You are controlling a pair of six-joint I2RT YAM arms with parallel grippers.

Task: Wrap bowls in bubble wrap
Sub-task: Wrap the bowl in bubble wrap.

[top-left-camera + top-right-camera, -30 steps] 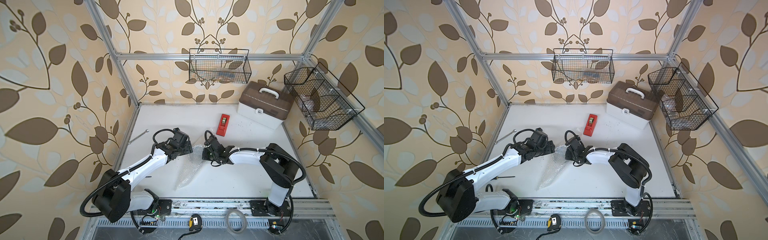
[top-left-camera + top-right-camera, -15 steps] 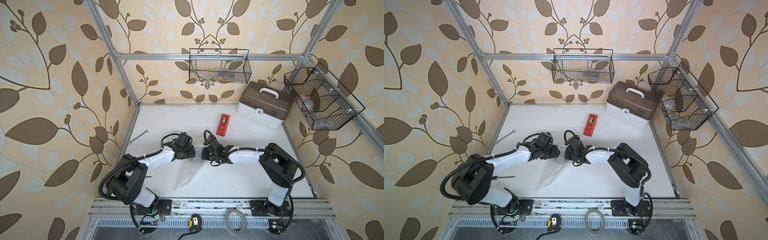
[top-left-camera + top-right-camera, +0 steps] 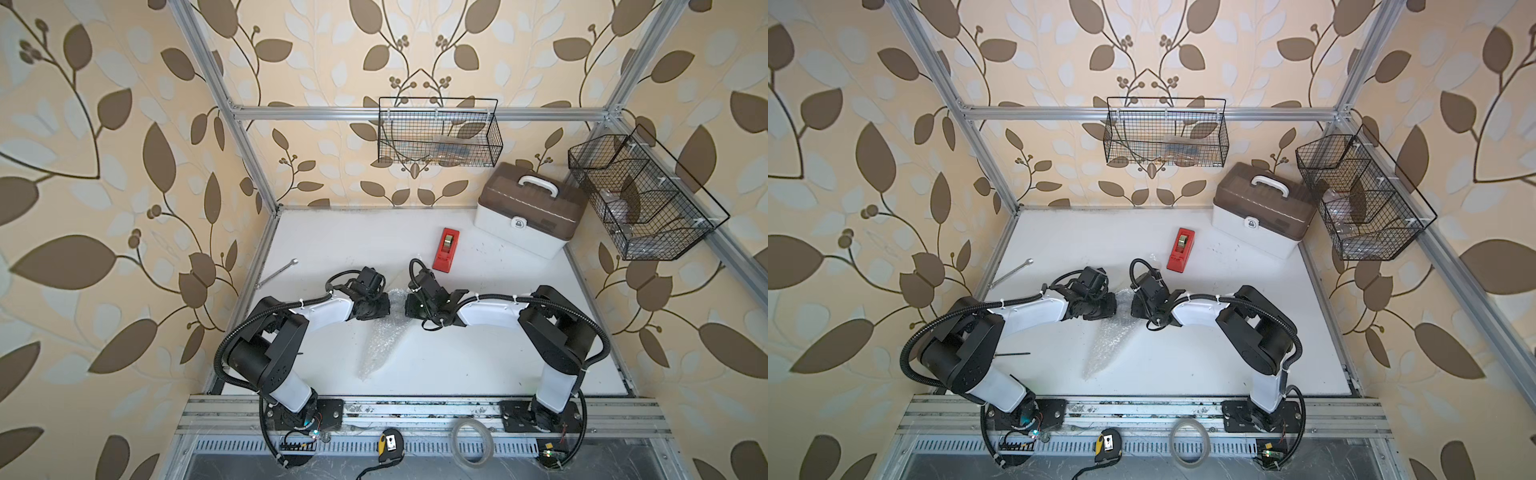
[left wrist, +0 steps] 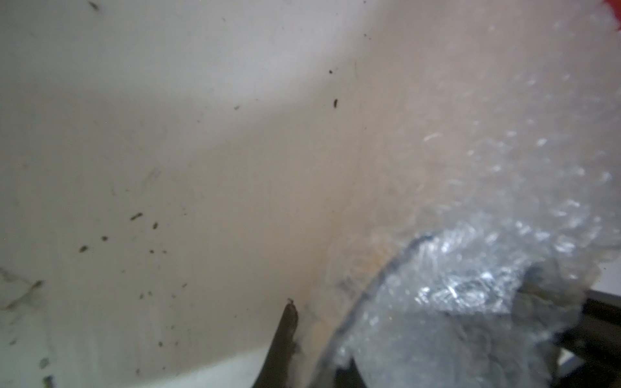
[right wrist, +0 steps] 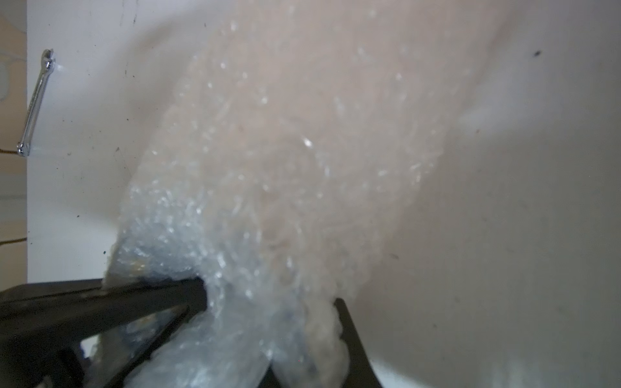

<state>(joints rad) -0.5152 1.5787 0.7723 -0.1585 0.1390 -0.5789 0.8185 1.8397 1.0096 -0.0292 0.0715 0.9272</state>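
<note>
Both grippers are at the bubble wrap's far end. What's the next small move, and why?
Probably open the right gripper and send it to the loose tail, once the left gripper holds the bundle. The bubble wrap is bunched between the right fingers, the bowl rim shows inside it beside the left gripper, and a tail lies flat on the table.

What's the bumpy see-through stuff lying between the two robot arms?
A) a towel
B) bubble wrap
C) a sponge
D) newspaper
B: the bubble wrap is a clear, whitish sheet covered in little air bubbles, trailing across the white table.
</note>
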